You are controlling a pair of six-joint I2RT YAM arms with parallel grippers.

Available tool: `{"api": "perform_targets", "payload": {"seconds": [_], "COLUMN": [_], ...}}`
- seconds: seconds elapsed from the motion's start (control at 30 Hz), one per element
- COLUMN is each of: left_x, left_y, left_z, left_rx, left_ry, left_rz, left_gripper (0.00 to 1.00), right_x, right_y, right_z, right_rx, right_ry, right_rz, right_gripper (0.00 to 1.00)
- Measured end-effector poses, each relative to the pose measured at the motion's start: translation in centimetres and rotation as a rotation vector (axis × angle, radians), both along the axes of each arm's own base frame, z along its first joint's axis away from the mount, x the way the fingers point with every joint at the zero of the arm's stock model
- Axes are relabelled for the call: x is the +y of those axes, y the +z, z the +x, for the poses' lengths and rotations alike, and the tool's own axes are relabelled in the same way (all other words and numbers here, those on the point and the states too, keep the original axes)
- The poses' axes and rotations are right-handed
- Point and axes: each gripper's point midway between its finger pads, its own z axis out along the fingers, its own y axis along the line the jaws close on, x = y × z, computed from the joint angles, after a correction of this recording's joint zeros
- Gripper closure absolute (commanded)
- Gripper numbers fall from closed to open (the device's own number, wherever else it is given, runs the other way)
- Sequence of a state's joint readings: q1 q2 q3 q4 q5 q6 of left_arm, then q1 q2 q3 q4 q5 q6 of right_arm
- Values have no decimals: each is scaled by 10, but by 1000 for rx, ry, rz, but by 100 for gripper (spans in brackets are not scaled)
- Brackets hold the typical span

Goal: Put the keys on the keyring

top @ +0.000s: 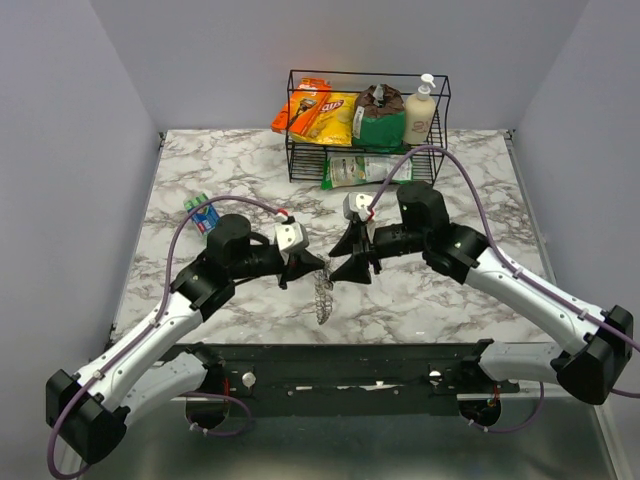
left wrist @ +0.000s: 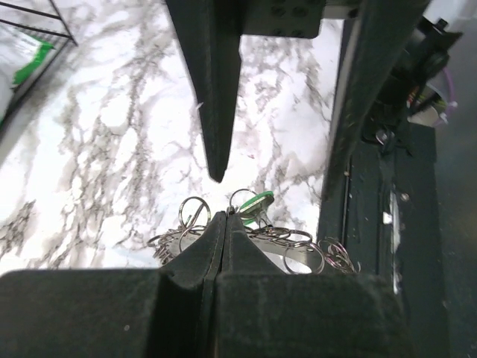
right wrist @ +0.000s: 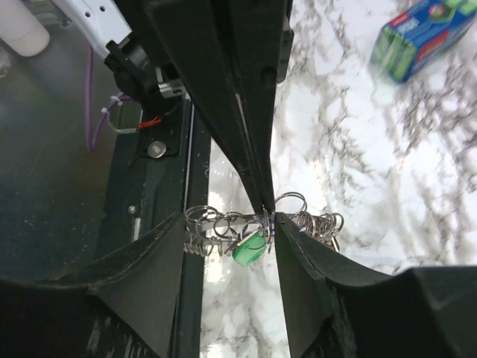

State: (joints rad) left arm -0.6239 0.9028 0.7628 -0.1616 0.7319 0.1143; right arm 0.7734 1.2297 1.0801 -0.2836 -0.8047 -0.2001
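Note:
The keyring (top: 322,296) is a silvery chain of small rings that hangs from my left gripper (top: 308,266) above the marble table. In the left wrist view my left gripper (left wrist: 226,216) is shut on the keyring (left wrist: 298,250). A green-headed key (left wrist: 258,203) hangs on it just beyond the tips. My right gripper (top: 338,258) faces it. It is open in the right wrist view (right wrist: 229,214), and its fingers (right wrist: 149,276) straddle the green key (right wrist: 250,248) and the keyring (right wrist: 212,224). No other keys show.
A blue-green box (top: 203,213) lies at the left of the table. A black wire basket (top: 368,125) at the back holds snack packets and a soap bottle (top: 420,110). The black base rail (top: 340,365) runs along the near edge.

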Motion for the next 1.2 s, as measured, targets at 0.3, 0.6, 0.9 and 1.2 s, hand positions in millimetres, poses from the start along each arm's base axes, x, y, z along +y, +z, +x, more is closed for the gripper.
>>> {"api": "perform_targets", "payload": {"seconds": [0.3,0.6,0.9,1.2], "left_x": [6,12,15,18], "left_y": [18,50,62,78], "left_z": [7,6,-1,-9], "left_rx": [-82,-190,-256,-324], "left_ry": [124,164,140,112], "left_rz": [-196,-435,-597,-651], "left_gripper": [100,100,100,100], "right_x": [1,-5,-6,6], "right_y": [22,51,71,74], "right_z": [4,7,9,19], "right_rx": [-43,-109,-130,-73], "right_ry": [-34,-87,-114,-128], "right_rz": [61,133,184,178], "right_gripper": [34,34,37,56]}}
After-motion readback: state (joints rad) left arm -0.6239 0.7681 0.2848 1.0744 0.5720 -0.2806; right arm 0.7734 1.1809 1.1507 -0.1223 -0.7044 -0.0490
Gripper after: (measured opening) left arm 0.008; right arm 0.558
